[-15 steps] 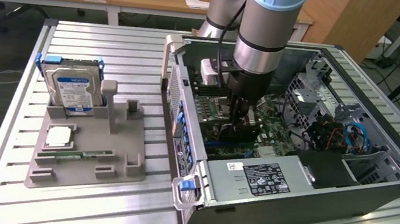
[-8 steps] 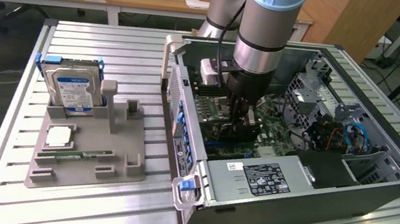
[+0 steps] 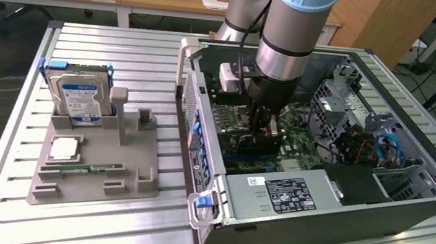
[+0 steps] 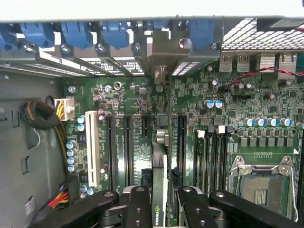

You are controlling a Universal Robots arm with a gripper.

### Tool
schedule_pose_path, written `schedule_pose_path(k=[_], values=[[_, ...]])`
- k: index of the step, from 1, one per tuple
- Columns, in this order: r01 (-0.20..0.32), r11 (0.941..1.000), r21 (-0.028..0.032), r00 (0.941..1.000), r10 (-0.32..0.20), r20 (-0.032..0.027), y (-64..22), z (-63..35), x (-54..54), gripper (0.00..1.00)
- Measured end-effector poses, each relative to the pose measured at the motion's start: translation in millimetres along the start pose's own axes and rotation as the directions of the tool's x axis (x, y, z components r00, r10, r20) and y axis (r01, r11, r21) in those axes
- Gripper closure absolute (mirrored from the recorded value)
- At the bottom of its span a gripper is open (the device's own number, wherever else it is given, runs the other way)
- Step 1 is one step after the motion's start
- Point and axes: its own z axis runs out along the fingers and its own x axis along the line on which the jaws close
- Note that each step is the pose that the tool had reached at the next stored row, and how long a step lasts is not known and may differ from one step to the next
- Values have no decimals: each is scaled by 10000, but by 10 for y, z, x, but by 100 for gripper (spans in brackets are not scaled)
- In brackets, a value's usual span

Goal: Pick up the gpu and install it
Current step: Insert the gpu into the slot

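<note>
1. Exterior view: my arm reaches down into the open computer case (image 3: pixel 407 207) lying on its side on the slatted tabletop (image 3: pixel 151 57). My tool (image 3: pixel 259 141) is deep inside, just above the motherboard (image 3: pixel 302 146), clenched on the gpu (image 3: pixel 255 144), which reads here as a dark edge between the fingers. Beside the case, the parts holder (image 3: pixel 95 172) keeps the hard drive (image 3: pixel 79 100) and RAM stick (image 3: pixel 79 169); the pick-up is done.

2. Wrist view: my tool (image 4: pixel 160 202) grips the gpu (image 4: pixel 158 190) edge-on, a thin card standing upright over the motherboard (image 4: pixel 266 109). Its long axis runs along the expansion slots (image 4: pixel 127 147), toward the case's rear brackets (image 4: pixel 109 35). It sits between two slots' lines, near the board; I judge seating unfinished, though I cannot tell whether its edge has entered a slot.
</note>
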Motion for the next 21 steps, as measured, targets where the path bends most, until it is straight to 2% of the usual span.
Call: schedule_pose_path(k=[16,18,21], values=[[9,10000,0,10000,-9,1,0,0,0,74],[11,10000,4,10000,-11,17,-2,-28,-1,74],[12,10000,2,10000,-12,5,-3,-62,1,74]])
